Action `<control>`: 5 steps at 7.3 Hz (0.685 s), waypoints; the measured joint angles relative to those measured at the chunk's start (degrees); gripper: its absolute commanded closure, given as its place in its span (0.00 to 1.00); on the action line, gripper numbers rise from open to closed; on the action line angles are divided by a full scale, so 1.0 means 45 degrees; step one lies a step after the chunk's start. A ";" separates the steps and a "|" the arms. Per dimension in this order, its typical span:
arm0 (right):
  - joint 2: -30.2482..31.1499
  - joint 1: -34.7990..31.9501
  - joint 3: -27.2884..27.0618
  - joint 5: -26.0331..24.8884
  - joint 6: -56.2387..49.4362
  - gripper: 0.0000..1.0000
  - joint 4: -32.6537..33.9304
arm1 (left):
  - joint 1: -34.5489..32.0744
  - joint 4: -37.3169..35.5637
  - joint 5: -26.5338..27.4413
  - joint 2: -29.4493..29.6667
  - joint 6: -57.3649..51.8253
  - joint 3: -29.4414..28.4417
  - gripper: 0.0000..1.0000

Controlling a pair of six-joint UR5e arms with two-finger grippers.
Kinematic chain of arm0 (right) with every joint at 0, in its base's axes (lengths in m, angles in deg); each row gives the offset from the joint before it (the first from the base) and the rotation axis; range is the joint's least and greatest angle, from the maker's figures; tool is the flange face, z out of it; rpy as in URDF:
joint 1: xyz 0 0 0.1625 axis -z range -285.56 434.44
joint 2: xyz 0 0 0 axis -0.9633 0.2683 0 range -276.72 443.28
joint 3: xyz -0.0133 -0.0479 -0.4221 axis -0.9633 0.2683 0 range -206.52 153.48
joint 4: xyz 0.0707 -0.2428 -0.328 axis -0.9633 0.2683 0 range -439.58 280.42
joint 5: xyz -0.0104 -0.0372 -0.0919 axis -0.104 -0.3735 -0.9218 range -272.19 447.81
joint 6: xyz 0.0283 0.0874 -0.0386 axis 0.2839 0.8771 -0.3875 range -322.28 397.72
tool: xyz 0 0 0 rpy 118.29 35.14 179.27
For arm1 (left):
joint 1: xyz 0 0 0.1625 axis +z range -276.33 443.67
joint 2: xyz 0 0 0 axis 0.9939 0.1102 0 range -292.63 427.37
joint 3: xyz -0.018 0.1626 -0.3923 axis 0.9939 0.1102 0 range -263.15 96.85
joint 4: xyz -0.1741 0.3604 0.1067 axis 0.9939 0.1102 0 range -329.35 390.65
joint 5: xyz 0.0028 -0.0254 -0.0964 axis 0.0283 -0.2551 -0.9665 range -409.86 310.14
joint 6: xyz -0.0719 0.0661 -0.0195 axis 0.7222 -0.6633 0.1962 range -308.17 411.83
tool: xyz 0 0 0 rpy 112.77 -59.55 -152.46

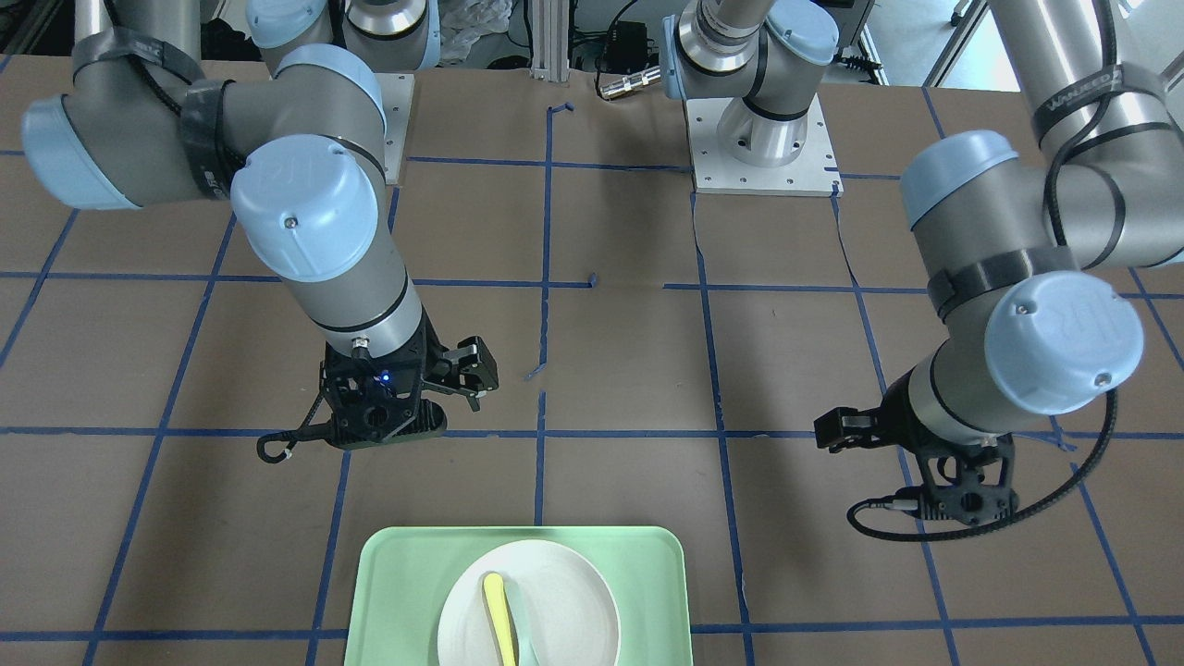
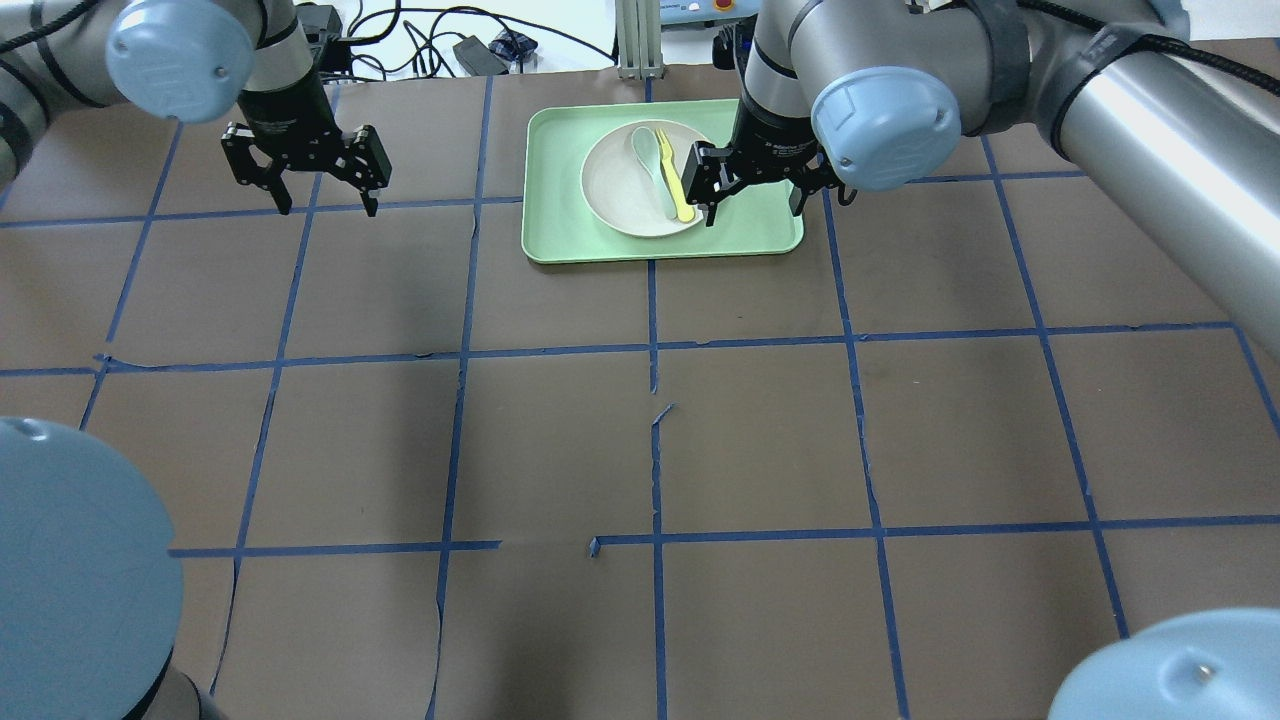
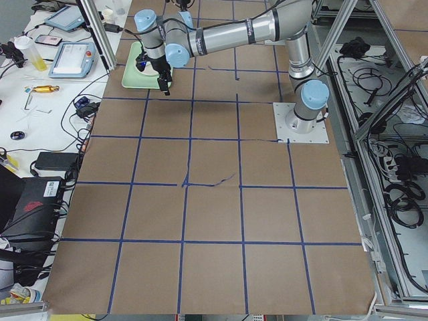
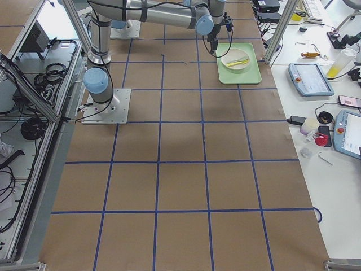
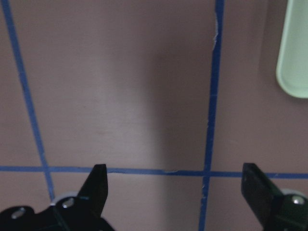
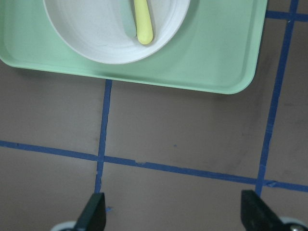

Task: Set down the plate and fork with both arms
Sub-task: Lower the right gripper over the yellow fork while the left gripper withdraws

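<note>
Hanging above the brown paper-covered table [image 2: 640, 450], which is marked off in squares by blue tape lines [image 2: 655, 340]:

Item 1. The right gripper [image 2: 755, 212], jaws spread wide and holding nothing. It sits just short of the tray's near edge, with bare table under its fingertips.

Item 2. The left gripper [image 2: 328, 205], jaws also spread wide and holding nothing. It is well to the left of the tray; its wrist view catches only one tray corner at the right edge.

Item 3. A mint-green tray [image 2: 560, 235], flat on the far middle of the table.

Item 4. The plate [image 2: 620, 200], white and round, lying inside the tray, just beyond the right gripper.

Item 5. The fork [image 2: 675, 185], yellow, lying on the plate with its handle end towards the right gripper and its tines far. It is apart from both grippers.

Item 6. A pale spoon [image 2: 655, 170], on the plate just left of the fork.
</note>
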 measured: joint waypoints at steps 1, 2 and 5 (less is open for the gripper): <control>-0.0564 -0.0030 0.0319 0.0033 -0.0423 0.12 0.0204 | 0.0083 0.0430 0.0332 -0.0346 -0.0135 0.0085 0.00; -0.1221 -0.0048 0.0861 0.0037 -0.0692 0.38 0.0298 | 0.0113 0.0614 0.0459 -0.0608 -0.0182 0.0298 0.00; -0.3090 -0.0064 0.2926 -0.0040 -0.1135 0.40 0.0613 | 0.0130 0.0522 0.0469 -0.1158 -0.0216 0.1070 0.00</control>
